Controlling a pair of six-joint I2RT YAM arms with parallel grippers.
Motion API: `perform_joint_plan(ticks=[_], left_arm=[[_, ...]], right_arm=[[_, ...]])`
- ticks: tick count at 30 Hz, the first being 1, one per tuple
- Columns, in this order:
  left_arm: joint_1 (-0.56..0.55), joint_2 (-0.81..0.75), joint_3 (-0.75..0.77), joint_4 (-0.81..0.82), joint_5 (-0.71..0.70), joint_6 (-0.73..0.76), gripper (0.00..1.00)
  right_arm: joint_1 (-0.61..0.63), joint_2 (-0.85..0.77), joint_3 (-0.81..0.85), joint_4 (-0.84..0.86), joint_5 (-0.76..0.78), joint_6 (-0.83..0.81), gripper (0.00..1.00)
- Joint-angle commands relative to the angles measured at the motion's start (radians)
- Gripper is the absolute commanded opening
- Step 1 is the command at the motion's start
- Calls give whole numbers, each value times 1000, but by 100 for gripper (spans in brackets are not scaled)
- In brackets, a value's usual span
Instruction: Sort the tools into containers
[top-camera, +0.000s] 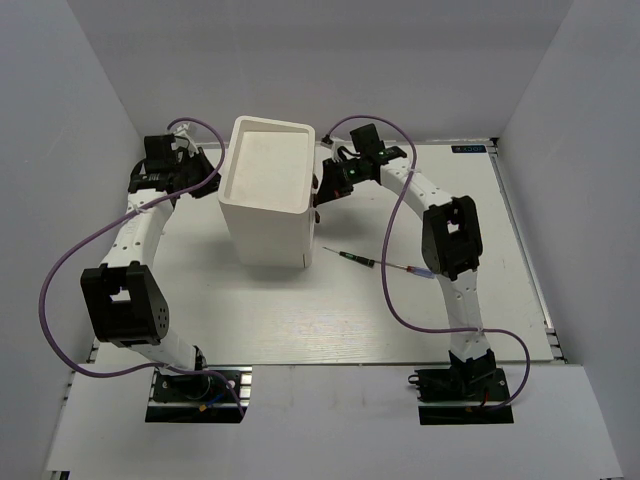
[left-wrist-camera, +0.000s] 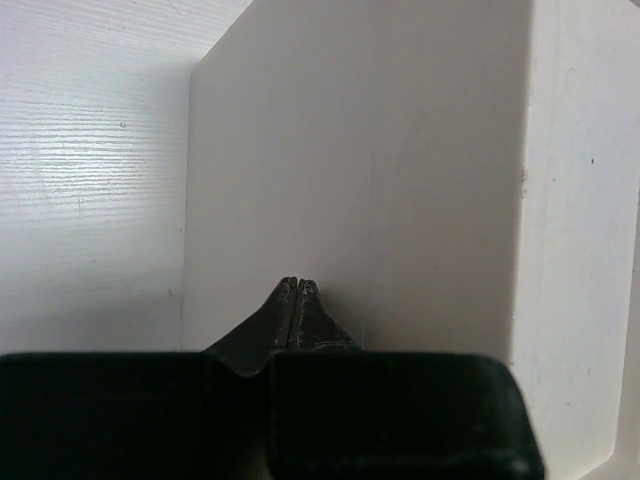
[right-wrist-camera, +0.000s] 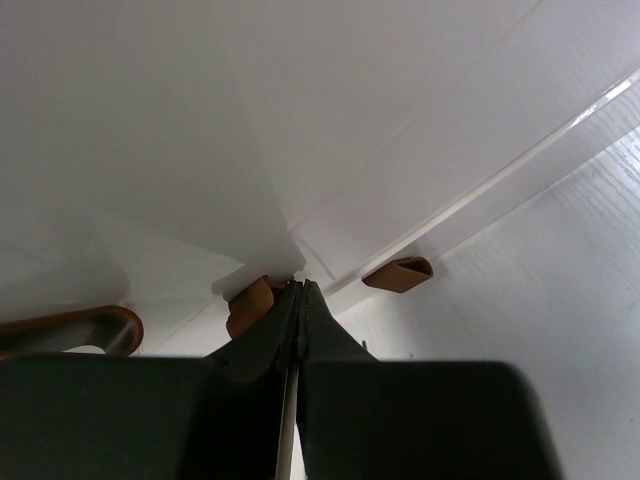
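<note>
The tall white cabinet of containers (top-camera: 265, 175) stands at the middle back of the table. My left gripper (top-camera: 212, 163) is shut, its tips (left-wrist-camera: 298, 285) pressed against the cabinet's plain left wall (left-wrist-camera: 380, 150). My right gripper (top-camera: 320, 192) is at the cabinet's right face, also shut and holding nothing. Its tips (right-wrist-camera: 298, 287) sit just right of a brown knob (right-wrist-camera: 250, 305) under a white drawer corner (right-wrist-camera: 270, 250). Another brown knob (right-wrist-camera: 398, 273) lies further right. Two tools lie on the table: a green-handled screwdriver (top-camera: 352, 257) and a blue-handled one (top-camera: 420, 272), partly behind the right arm.
White walls close in the table at the back and both sides. Purple cables loop from both arms (top-camera: 60, 290). A brown curved piece (right-wrist-camera: 75, 325) shows at the left edge of the right wrist view. The right arm's elbow (top-camera: 450, 235) hangs over the blue screwdriver.
</note>
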Motion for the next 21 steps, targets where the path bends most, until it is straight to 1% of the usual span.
perform_joint_plan(ticks=[1, 3, 5, 6, 7, 8, 9, 10, 11, 12, 13, 14, 15, 17, 18, 19, 20, 21], left_arm=[[-28, -47, -12, 14, 57, -24, 6], [-28, -47, -12, 23, 57, -24, 6], [-28, -47, -12, 24, 47, -35, 8], [-28, -47, -12, 1, 37, -35, 17], [-16, -47, -12, 1, 23, -44, 21], [-16, -47, -12, 1, -3, -55, 26], [-16, -61, -12, -15, -29, -55, 39], [-7, -61, -3, -30, -58, -55, 45], [-6, -70, -3, -44, -75, -55, 49], [-6, -70, 6, -55, -75, -55, 55], [-6, -70, 6, -55, -75, -55, 57], [-6, -70, 6, -67, -84, -55, 58], [-6, -70, 6, -67, -85, -55, 59], [3, -80, 6, -67, -75, -55, 61], [3, -80, 6, -67, -75, -55, 61], [3, -80, 6, -67, -75, -55, 62], [3, -80, 6, -78, -75, -55, 63], [3, -80, 6, -87, -75, -55, 63]], right_arm=[[41, -23, 63, 82, -157, 65, 0], [37, -25, 55, 87, -164, 72, 0], [34, -31, 53, 76, -160, 56, 0], [34, -34, 66, 37, -104, 12, 0], [28, -41, 63, 16, -85, -43, 0], [18, -64, 55, -1, -76, -69, 5], [14, -75, 3, -11, -39, -161, 24], [-3, -83, -20, -13, -39, -193, 31], [-15, -90, -49, -27, -45, -227, 37], [-18, -87, -60, -69, -59, -311, 51], [-29, -86, -77, -85, -60, -391, 58], [-31, -80, -97, -103, -65, -422, 64], [-34, -77, -114, -105, -71, -494, 70], [-44, -69, -158, -76, -74, -583, 75], [-40, -64, -169, -59, -117, -608, 76], [-40, -64, -215, -45, -126, -649, 78], [-41, -66, -229, 11, -129, -665, 78], [-41, -64, -239, 15, -157, -689, 78]])
